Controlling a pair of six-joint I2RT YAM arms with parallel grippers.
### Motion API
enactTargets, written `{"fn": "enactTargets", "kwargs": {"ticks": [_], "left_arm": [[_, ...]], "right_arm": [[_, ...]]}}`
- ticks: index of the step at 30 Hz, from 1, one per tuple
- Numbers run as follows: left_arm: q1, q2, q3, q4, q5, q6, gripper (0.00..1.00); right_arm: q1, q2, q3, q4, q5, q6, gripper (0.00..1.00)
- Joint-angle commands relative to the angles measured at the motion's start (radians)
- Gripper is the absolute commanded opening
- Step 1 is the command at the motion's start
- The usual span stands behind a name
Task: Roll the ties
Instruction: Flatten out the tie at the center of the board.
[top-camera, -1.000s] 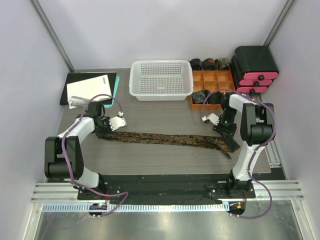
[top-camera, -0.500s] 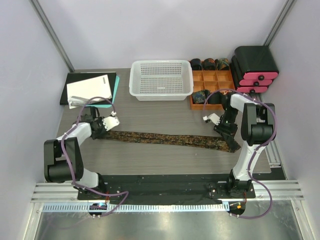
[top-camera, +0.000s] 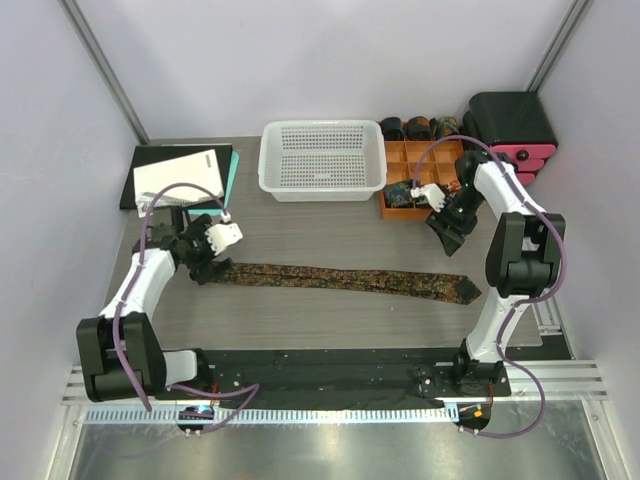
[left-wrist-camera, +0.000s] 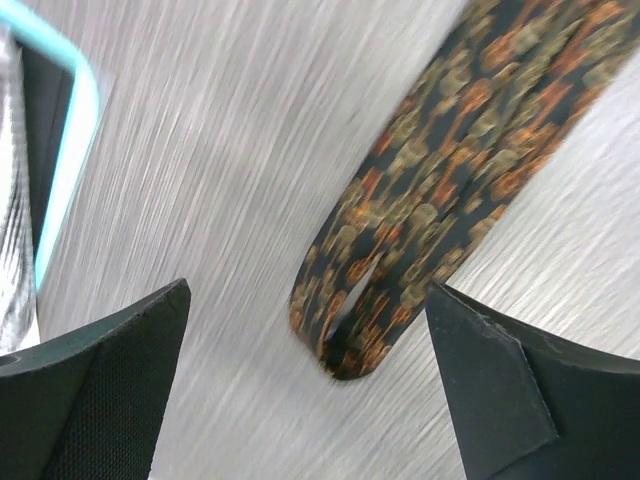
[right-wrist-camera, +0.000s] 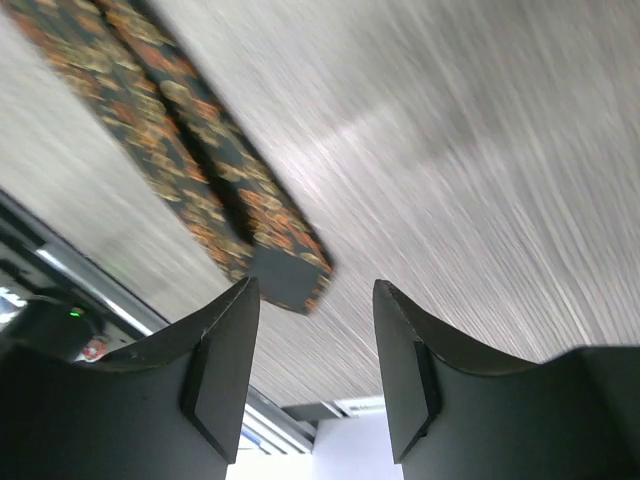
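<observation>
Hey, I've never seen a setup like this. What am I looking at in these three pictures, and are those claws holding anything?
These are two robot arms bolted to the near edge of a table, each ending in a two-finger claw. The wide picture comes from a fixed camera above and behind them. The other two come from cameras on the wrists; the dark shapes at the bottom are each claw's own fingers. On the table lies a long brown-gold patterned tie, stretched flat. Behind it stand a white mesh basket, an orange divided tray with what look like rolled ties, a black and pink drawer unit, and a notebook. The left gripper hovers open over the fold where the tie doubles back; the right gripper is open too, looking down at the wide end. Neither holds anything.
</observation>
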Motion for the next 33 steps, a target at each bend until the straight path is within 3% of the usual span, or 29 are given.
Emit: {"fn": "enactTargets", "kwargs": {"ticks": [1,6,12,21,27,29,33], "left_arm": [[-0.105,0.044,0.04,-0.046,0.079,-0.01,1.0],[-0.208,0.212,0.117,-0.048,0.026,-0.02,1.0],[-0.241,0.36,0.299,-0.277,0.082,0.059,1.0],[-0.314,0.481,0.336,-0.403,0.057,0.075,0.96],[-0.317,0.438,0.255,-0.322,0.017,0.023,0.87],[-0.321,0.409,0.211,-0.222,-0.004,-0.014,0.83],[-0.327,0.305,0.077,-0.098,-0.023,-0.02,0.66]], "right_arm": [[0.107,-0.044,-0.042,-0.106,-0.096,0.041,0.55],[0.169,-0.019,-0.137,0.033,-0.07,0.067,0.55],[0.184,0.041,-0.171,0.086,-0.036,0.049,0.56],[0.184,0.069,-0.169,0.089,-0.016,0.033,0.52],[0.185,0.069,-0.177,0.089,-0.008,0.033,0.51],[0.186,0.071,-0.179,0.089,-0.004,0.03,0.5],[0.181,0.074,-0.183,0.09,0.007,0.027,0.49]]}}
